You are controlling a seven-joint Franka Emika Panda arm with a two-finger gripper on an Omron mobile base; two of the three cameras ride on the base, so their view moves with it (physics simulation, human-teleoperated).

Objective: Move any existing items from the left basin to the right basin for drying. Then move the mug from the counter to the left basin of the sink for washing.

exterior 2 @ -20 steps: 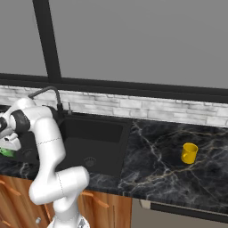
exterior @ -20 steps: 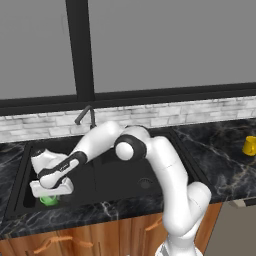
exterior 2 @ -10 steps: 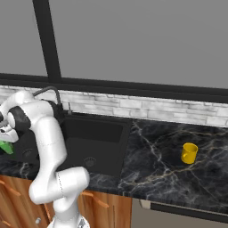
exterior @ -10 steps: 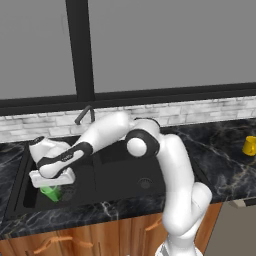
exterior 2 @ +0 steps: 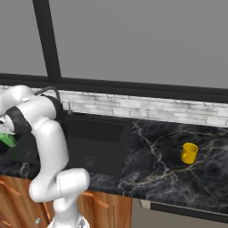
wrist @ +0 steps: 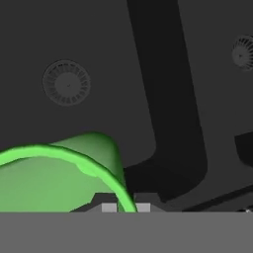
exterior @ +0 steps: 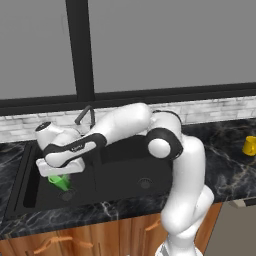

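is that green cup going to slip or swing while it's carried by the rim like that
The green cup looks thin-walled and plastic, so probably light and stiff. The gripper is shut on one side of its rim, and the cup hangs tilted above the left basin, so it may pivot in a fast swing. Its smooth, tapered wall looks fairly slippery; a slow carry seems safer.

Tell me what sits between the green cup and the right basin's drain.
In the hand view, the sink's central divider runs between the green cup and the right basin's drain.
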